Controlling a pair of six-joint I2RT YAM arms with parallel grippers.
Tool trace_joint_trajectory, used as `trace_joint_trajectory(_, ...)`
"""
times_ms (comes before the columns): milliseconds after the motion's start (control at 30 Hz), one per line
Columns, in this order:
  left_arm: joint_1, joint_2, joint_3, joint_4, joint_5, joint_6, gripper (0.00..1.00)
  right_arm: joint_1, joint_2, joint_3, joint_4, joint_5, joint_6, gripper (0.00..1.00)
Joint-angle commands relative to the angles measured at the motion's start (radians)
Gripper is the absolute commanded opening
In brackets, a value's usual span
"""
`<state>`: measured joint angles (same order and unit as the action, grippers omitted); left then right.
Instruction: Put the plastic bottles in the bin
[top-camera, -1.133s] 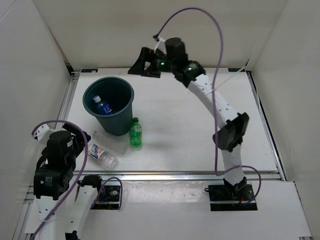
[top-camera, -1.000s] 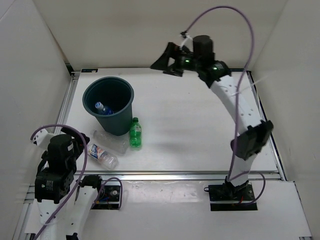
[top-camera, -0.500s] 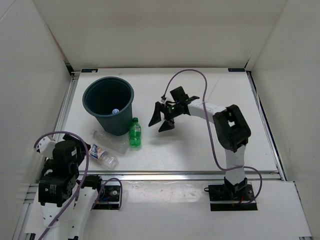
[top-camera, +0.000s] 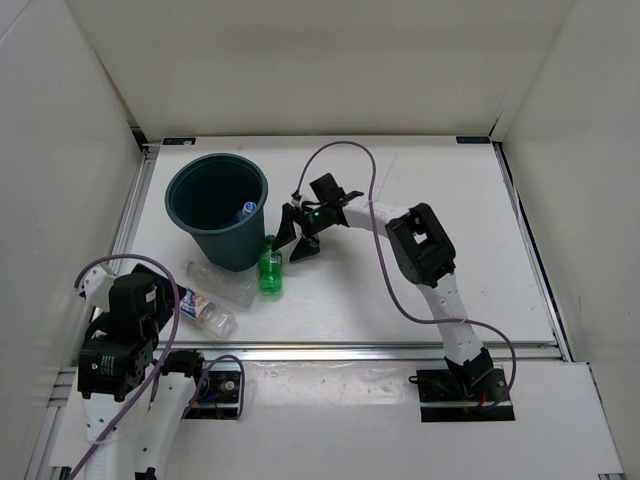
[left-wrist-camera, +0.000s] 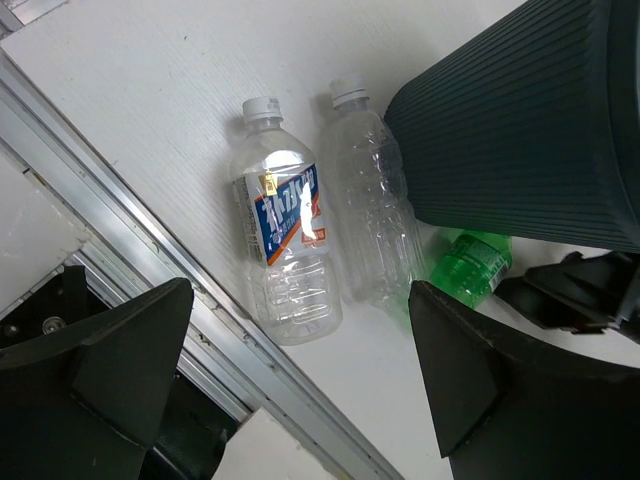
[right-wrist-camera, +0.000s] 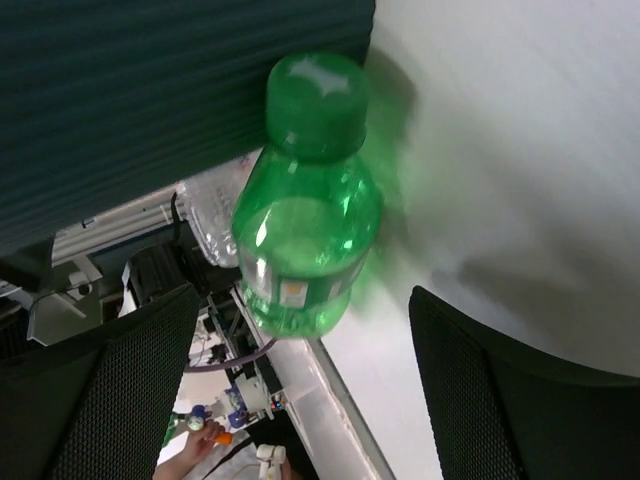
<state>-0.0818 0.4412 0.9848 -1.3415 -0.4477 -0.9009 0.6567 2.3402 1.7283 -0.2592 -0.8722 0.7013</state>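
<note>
Green bottle (top-camera: 270, 266) beside the bin (top-camera: 168, 195), left of centre in the overhead view
It looks to stand upright, touching or nearly touching the bin wall. Likely light, thin-walled and slick, it could tip or squash, so grip gently round the mid-body. The right gripper (top-camera: 292, 243) has its fingers spread either side, not touching. The left gripper (left-wrist-camera: 300, 300), also spread, hangs over two clear bottles (left-wrist-camera: 375, 220) lying at lower left

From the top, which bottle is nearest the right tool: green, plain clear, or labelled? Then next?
1. Green bottle, close beside the right tool.
2. Plain clear bottle, further left.
3. Labelled bottle, by the front edge.
</note>
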Motion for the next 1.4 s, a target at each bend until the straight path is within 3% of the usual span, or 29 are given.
trace_joint_trajectory(0, -0.004, 0.016, 0.049, -0.087, 0.018, -0.022, 1.0, 0.027, 0.059, 0.083, 0.017, -0.04, 0.015, 0.89)
trace_joint_trajectory(167, -0.004, 0.016, 0.049, -0.087, 0.055, -0.012, 1.0, 0.061, 0.131, 0.157, 0.031, -0.04, 0.058, 0.82)
trace_joint_trajectory(267, -0.004, 0.027, 0.069, -0.087, 0.055, -0.003, 1.0, 0.07, 0.153, 0.166, 0.052, -0.063, 0.079, 0.71)
trace_joint_trajectory(333, -0.004, 0.039, 0.078, -0.087, 0.055, 0.01, 1.0, 0.07, 0.136, 0.105, 0.052, -0.063, 0.079, 0.57)
trace_joint_trajectory(433, -0.004, 0.059, 0.078, -0.087, 0.035, 0.02, 1.0, 0.06, 0.032, -0.057, 0.052, -0.036, 0.044, 0.49)
trace_joint_trajectory(567, -0.004, 0.05, 0.051, -0.087, 0.01, -0.042, 1.0, 0.018, -0.241, -0.266, 0.003, 0.015, -0.042, 0.42)
trace_joint_trajectory(667, -0.004, 0.016, -0.015, -0.076, 0.012, -0.104, 1.0, -0.025, -0.44, -0.306, -0.113, 0.062, -0.114, 0.4)
trace_joint_trajectory(833, -0.004, -0.042, -0.139, -0.016, 0.061, -0.225, 1.0, -0.055, -0.588, -0.063, -0.244, 0.16, -0.089, 0.38)
trace_joint_trajectory(867, -0.004, -0.056, -0.181, -0.001, 0.078, -0.234, 1.0, -0.055, -0.561, 0.112, -0.258, 0.197, -0.063, 0.37)
trace_joint_trajectory(933, -0.004, -0.056, -0.213, 0.054, 0.096, -0.234, 1.0, -0.042, -0.509, 0.299, -0.291, 0.263, -0.028, 0.34)
trace_joint_trajectory(1033, -0.004, -0.033, -0.235, 0.105, 0.136, -0.189, 1.0, -0.017, -0.379, 0.609, -0.273, 0.366, 0.049, 0.34)
trace_joint_trajectory(1167, -0.004, 0.069, -0.212, 0.16, 0.164, -0.124, 1.0, 0.03, -0.231, 0.721, -0.11, 0.458, 0.102, 0.37)
trace_joint_trajectory(1267, -0.004, 0.116, -0.183, 0.206, 0.188, -0.055, 1.0, 0.084, -0.17, 0.751, -0.039, 0.528, 0.072, 0.48)
trace_joint_trajectory(1367, -0.004, 0.162, -0.169, 0.216, 0.225, -0.024, 1.0, 0.124, -0.113, 0.778, -0.009, 0.581, 0.034, 0.75)
